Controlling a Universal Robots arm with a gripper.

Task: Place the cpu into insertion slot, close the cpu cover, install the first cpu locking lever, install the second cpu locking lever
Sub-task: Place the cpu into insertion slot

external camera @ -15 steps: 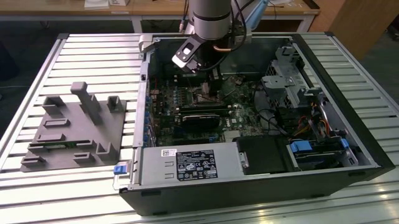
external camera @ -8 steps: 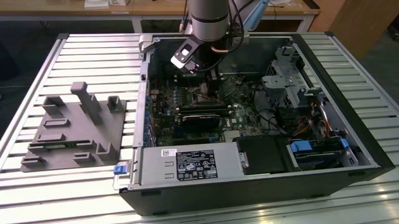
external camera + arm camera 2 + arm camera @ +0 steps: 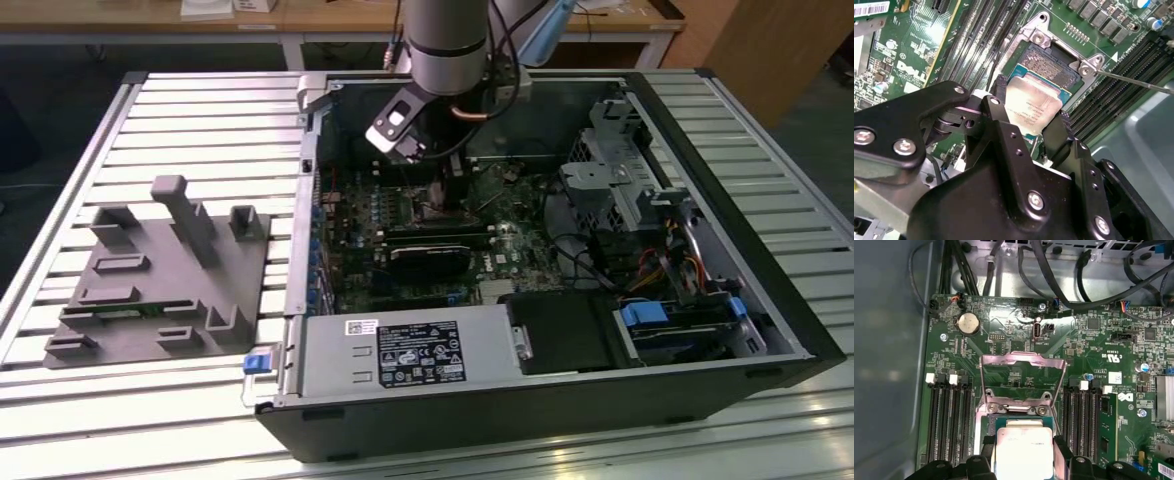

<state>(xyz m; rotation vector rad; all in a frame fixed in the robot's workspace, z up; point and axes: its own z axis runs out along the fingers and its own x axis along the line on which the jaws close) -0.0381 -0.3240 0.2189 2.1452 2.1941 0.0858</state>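
The work surface is a table (image 3: 200, 110) with a top of silver metal slats, which run from the exterior view's left to its right with narrow grooves between them. Two items rest directly on the slats. A black computer case (image 3: 441, 425) lies on its side with the open side facing up, occupying the middle and the exterior view's right. A grey moulded holder (image 3: 134, 280) with upright posts and shallow recesses lies flat on the exterior view's left, just beside the case.

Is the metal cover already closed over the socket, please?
No, in the first wrist view the cover stands tilted up and open, while the gripper holds the chip.
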